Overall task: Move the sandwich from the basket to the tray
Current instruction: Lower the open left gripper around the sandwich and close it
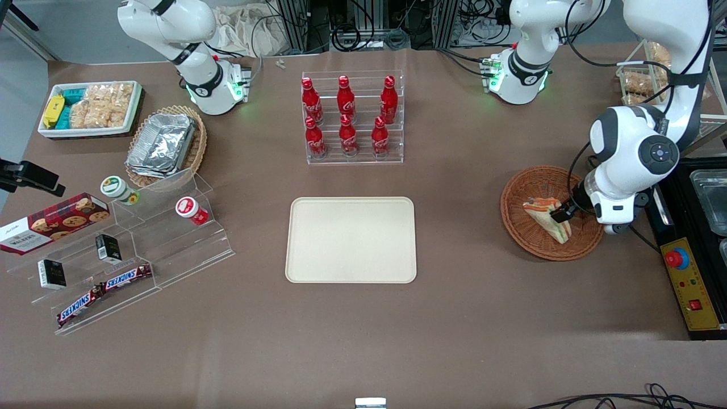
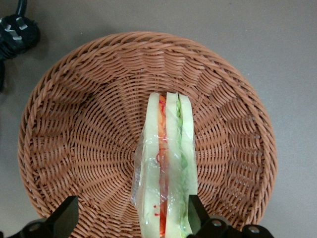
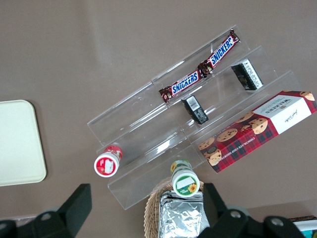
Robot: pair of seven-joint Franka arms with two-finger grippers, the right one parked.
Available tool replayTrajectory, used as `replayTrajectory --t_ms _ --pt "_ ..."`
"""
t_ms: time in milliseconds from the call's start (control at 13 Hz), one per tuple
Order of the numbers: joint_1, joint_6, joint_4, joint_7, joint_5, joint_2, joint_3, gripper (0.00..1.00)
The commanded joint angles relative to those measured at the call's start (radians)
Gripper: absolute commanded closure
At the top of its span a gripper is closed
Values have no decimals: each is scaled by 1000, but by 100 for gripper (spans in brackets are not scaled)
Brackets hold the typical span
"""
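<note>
The sandwich (image 1: 546,218), a wrapped wedge of pale bread with orange and green layers, stands on edge in the round brown wicker basket (image 1: 531,180) toward the working arm's end of the table. My gripper (image 1: 563,215) hangs low over the basket, open. In the left wrist view the sandwich (image 2: 168,163) sits between the fingers of the gripper (image 2: 132,210): one finger (image 2: 196,212) is still above its green side, the other (image 2: 67,214) stands well clear over the basket's weave (image 2: 74,124). The beige tray (image 1: 351,240) lies bare at the table's middle.
A clear rack of red cola bottles (image 1: 352,116) stands farther from the front camera than the tray. Toward the parked arm's end are an acrylic step stand with snacks (image 1: 130,250), an oval basket of foil containers (image 1: 164,145) and a white tub (image 1: 91,108). A yellow control box (image 1: 690,272) flanks the basket.
</note>
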Motion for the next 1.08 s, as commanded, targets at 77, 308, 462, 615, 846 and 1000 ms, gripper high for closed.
replayTrajectory --t_ms 77,308,462,615,846,1000 --pt "-4 62 -54 -25 14 -5 -4 0" --pt "-3 64 -45 -28 12 -16 -4 0" --pt "-3 50 -14 -55 9 -17 -5 0" --pt "-3 -1 24 -63 3 -16 -7 0" --pt "-12 -24 30 -109 4 -13 -19 0" --pt "-17 -19 23 -123 11 -5 -22 0"
